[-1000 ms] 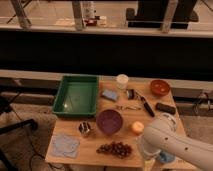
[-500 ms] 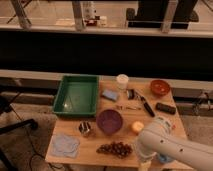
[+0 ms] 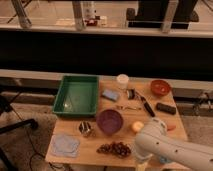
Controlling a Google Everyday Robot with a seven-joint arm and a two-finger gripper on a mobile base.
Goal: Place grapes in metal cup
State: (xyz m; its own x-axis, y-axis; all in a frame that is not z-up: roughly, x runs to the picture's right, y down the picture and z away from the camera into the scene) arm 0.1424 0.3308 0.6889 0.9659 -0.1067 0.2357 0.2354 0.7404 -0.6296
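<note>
The grapes [image 3: 114,148], a dark purple-brown bunch, lie on the wooden table [image 3: 95,142] near its front edge. The metal cup [image 3: 85,129], small and shiny, stands upright to their upper left, beside the purple bowl [image 3: 110,121]. My white arm [image 3: 165,147] comes in from the bottom right. My gripper [image 3: 142,161] hangs low at the table's front edge, just right of the grapes and apart from the cup. Most of the gripper is hidden by the arm.
A green tray [image 3: 77,95] sits at the back left. A white cup [image 3: 122,81], blue sponge [image 3: 110,94], orange-brown bowl [image 3: 160,87], black-handled utensil [image 3: 145,104], black block [image 3: 165,108] and orange fruit [image 3: 136,126] lie around. A light blue cloth [image 3: 65,145] is front left.
My arm has shifted a little to the left, closer to the grapes. The grapes, the metal cup and the other objects have not moved.
</note>
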